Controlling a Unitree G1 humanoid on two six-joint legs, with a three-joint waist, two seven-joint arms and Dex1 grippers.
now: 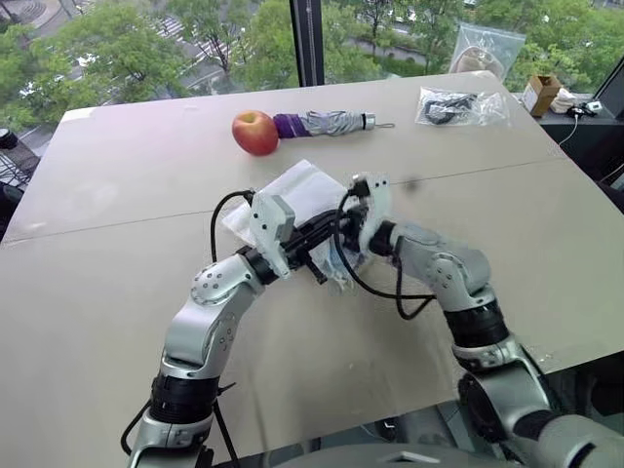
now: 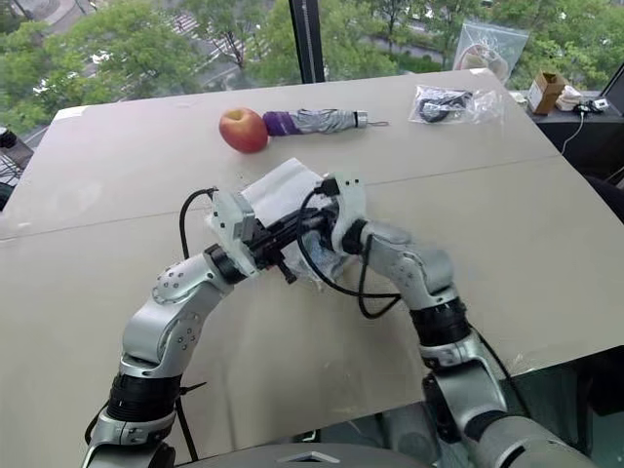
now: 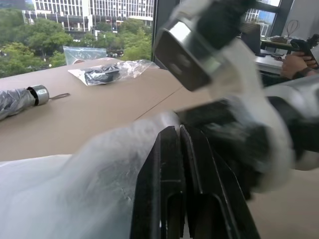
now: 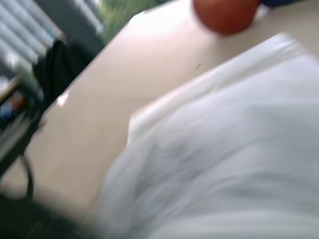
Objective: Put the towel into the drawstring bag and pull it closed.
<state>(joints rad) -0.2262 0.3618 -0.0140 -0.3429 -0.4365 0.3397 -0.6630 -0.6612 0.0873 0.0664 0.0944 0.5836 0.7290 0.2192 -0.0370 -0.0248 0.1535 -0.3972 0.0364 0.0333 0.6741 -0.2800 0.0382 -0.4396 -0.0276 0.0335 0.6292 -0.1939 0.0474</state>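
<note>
Evidently to work its mouth, both grippers meet mid-desk at the drawstring bag (image 1: 297, 195)'s near edge: left gripper (image 3: 182, 149) clamped on the white fabric, right gripper (image 1: 353, 234) closed beside it, towel partly seen.

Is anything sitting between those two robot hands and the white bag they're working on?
Nothing visible does. Both the left gripper and the right gripper are right at the drawstring bag. The apple and folded umbrella lie farther back on the table, apart from it.
</note>
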